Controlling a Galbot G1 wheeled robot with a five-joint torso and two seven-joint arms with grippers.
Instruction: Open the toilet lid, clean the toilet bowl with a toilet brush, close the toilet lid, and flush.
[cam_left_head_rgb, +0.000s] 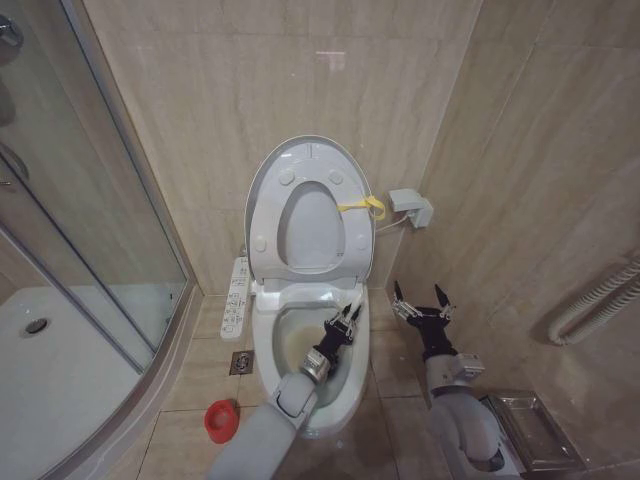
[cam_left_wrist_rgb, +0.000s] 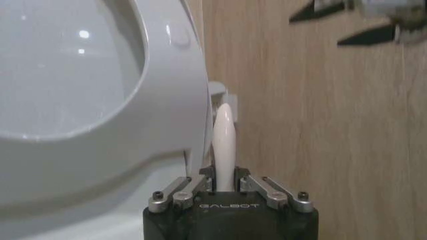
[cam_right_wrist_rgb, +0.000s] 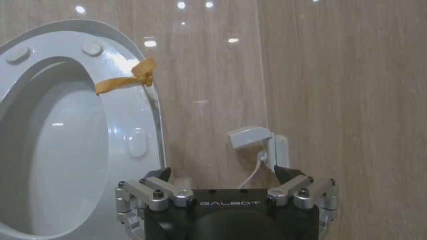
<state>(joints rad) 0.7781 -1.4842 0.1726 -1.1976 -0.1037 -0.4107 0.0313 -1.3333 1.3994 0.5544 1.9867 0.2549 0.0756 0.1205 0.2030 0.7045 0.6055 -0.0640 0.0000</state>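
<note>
Toilet lid (cam_left_head_rgb: 310, 165) raised; left gripper (cam_left_head_rgb: 345, 322) clamps the toilet brush (cam_left_wrist_rgb: 223, 145) over the toilet bowl (cam_left_head_rgb: 345, 372), scrubbing underway; right gripper (cam_left_head_rgb: 421, 306) spread, empty; closing, flushing outstanding.

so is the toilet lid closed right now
No, the toilet lid stands raised against the wall with the seat up too, leaving the toilet bowl open.

Beyond the left gripper (cam_left_head_rgb: 350, 318), the raised toilet lid (cam_left_head_rgb: 312, 232) and seat look like glossy, smooth white plastic, with a yellow strap (cam_left_head_rgb: 362, 206) of woven cloth. The toilet brush (cam_left_wrist_rgb: 224, 145) handle between its fingers is smooth, glossy white plastic. Below it the toilet bowl (cam_left_head_rgb: 352, 372) is shiny ceramic; the wall tiles (cam_left_head_rgb: 520, 170) behind are polished beige stone-look.
</note>
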